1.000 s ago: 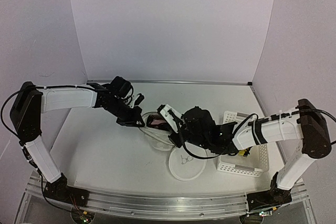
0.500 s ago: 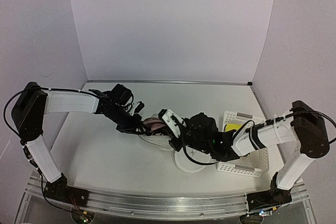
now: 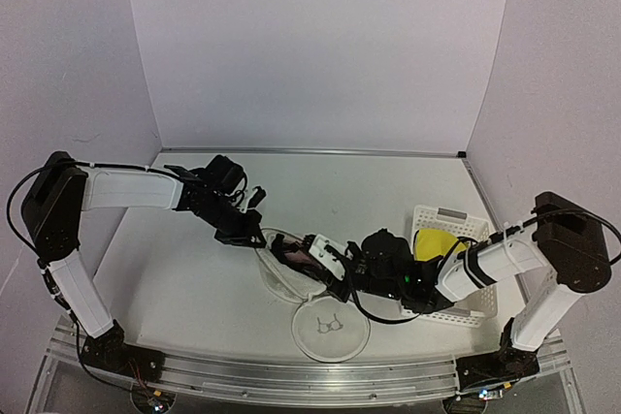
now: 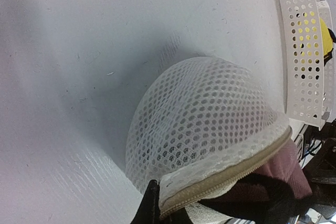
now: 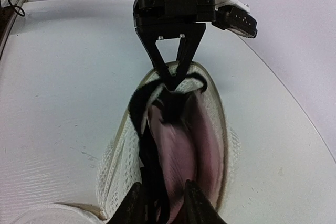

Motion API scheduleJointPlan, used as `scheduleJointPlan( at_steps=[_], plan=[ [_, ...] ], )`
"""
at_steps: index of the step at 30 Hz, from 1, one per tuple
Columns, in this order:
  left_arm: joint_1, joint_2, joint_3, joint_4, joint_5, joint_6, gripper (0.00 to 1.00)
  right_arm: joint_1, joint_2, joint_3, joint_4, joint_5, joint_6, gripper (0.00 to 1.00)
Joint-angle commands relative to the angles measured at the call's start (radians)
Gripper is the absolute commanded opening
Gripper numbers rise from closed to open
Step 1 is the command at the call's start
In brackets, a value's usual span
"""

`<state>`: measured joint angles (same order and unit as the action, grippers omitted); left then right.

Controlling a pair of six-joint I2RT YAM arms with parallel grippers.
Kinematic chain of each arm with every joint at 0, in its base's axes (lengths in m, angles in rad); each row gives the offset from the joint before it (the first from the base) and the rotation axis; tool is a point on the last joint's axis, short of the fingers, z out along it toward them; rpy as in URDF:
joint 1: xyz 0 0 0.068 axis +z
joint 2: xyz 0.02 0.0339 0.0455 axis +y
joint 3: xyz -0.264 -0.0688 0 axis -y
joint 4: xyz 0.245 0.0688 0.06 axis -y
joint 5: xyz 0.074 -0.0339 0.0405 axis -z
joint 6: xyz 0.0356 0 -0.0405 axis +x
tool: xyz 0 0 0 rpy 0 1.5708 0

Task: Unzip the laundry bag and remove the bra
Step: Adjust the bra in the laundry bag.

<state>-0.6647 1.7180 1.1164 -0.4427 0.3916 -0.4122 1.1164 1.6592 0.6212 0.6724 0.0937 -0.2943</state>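
White mesh laundry bag (image 4: 199,124): lying unzipped on the white table (image 5: 63,77), mouth gaping toward the right arm; its round face (image 3: 330,330) with the black printed outline is resting flat nearer the arm bases.
Dusky-pink bra (image 5: 181,135) with black straps: sitting inside the bag, showing through the opening.
Left gripper (image 5: 172,80): pinching the zipper rim at the far end of the opening, fingers closed tight on the edge.
Right gripper (image 5: 161,184): reaching into the mouth, fingers parted narrowly and straddling the bra's fabric and a strap; whether they are clamping it cannot be told.
White perforated plastic basket (image 4: 304,51): standing near the bag, apart from it.
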Motion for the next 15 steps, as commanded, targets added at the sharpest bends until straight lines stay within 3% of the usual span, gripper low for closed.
scheduleJointPlan(
  at_steps=[1,8,15],
  plan=[
    [0.005,-0.034,0.013,0.039,-0.021,0.006,0.0,0.005,-0.045,0.053,0.056,0.006,-0.017,0.32],
    [0.005,-0.048,-0.009,0.04,-0.031,0.015,0.0,0.005,-0.056,0.088,0.018,0.034,-0.05,0.53],
    [0.005,-0.046,-0.013,0.043,-0.031,0.024,0.0,-0.028,-0.026,0.158,-0.042,0.027,-0.06,0.6]
  ],
)
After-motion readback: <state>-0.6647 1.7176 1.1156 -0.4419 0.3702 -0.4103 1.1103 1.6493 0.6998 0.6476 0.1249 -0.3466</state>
